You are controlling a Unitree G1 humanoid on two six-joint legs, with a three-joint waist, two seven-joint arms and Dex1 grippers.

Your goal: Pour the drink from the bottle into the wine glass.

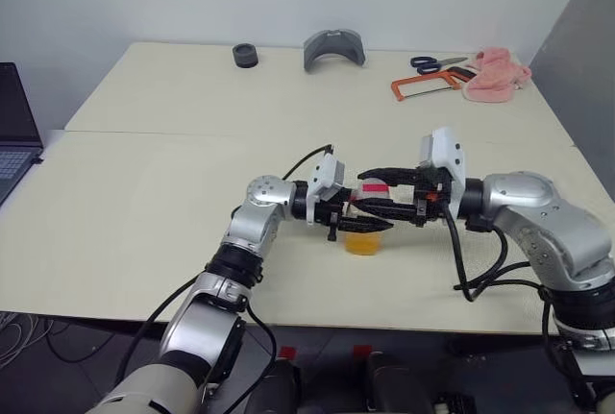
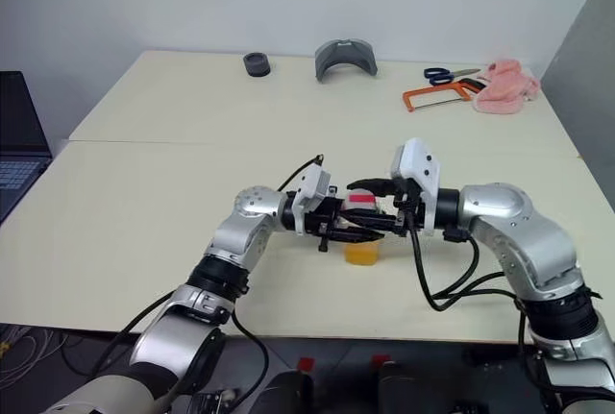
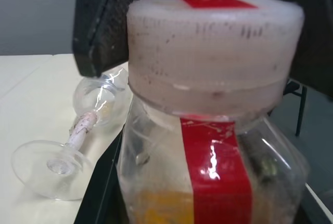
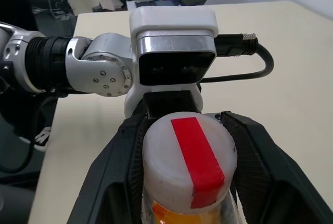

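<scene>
- We work over a broad, matt cream table [image 1: 144,193], and the task's things sit near its front edge, between our two arms.
- Our left gripper [image 1: 338,214] is clamped tight on the body of the small clear plastic bottle [image 4: 188,182], holding it upright well above the tabletop; our right gripper [image 4: 188,146] has its fingers set around the bottle's white cap with the red strip [image 4: 190,159], partly closed on either side of it.
- We judge the bottle light and a little squashy: its thin walls may dent under a hard squeeze, and the smooth plastic could slip, so the hold belongs low on the body while the cap is gripped by its ribbed rim.
- The translucent orange-yellow drink [image 1: 363,240] fills only the lower part, so it should slosh little.
- The clear stemmed wine glass [image 3: 78,135] lies tipped on its side just beside the bottle, round foot towards the left wrist camera; it is thin, brittle and free to roll, and we think the stem is the safest place to take it.
</scene>
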